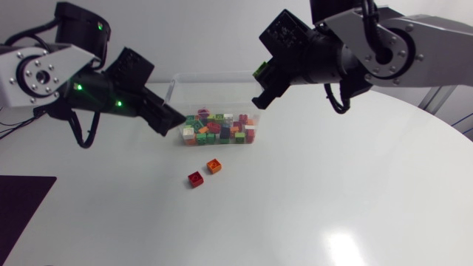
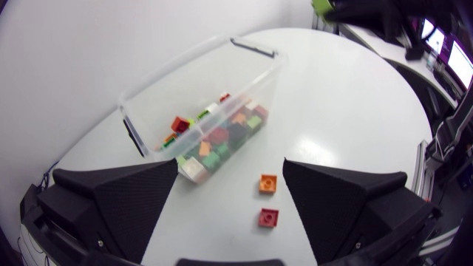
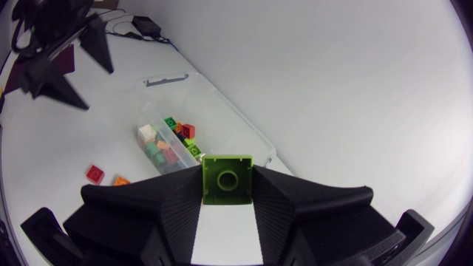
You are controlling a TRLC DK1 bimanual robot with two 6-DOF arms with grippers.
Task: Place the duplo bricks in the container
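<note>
Right gripper [image 3: 228,188] clamps green brick [image 3: 227,176] | left gripper [image 2: 230,166] agape beside container [image 1: 214,75]

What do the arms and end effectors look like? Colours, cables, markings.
The left arm and right arm have silver-grey links with black joints and looping black cables. The left one shows small green lights. The left end effector and right end effector are matte black, each with two broad wedge-shaped fingers with ribbed faces.
</note>
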